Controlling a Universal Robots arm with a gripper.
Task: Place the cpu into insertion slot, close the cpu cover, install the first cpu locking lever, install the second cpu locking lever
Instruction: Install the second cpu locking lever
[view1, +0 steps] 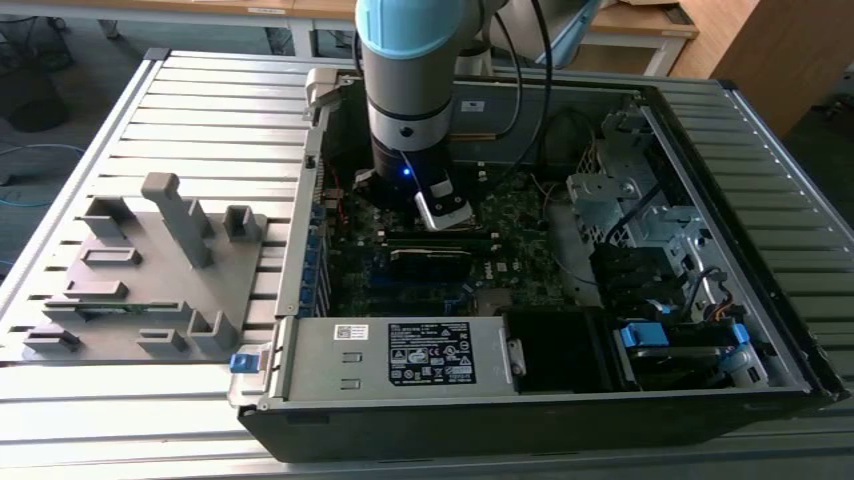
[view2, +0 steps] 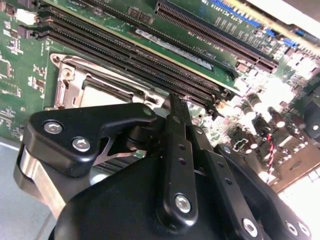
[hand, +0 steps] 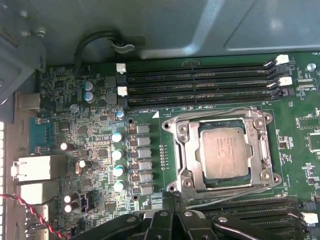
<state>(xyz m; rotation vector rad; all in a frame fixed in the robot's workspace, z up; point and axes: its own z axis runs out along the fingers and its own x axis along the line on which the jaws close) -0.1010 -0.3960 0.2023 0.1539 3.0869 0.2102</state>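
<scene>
Tool (view2: 172, 107) hovers by the closed cpu cover (hand: 186, 150) over the cpu (hand: 224, 151).

A grey plastic fixture block with upright posts (view1: 147, 270) lies on the ribbed metal table (view1: 80, 150), at the exterior view's left of the open black computer case (view1: 534, 420); long black memory slots (hand: 200, 80) cross the green motherboard (hand: 100, 145); small silver-topped capacitors (hand: 118, 155) stand in a row.
</scene>
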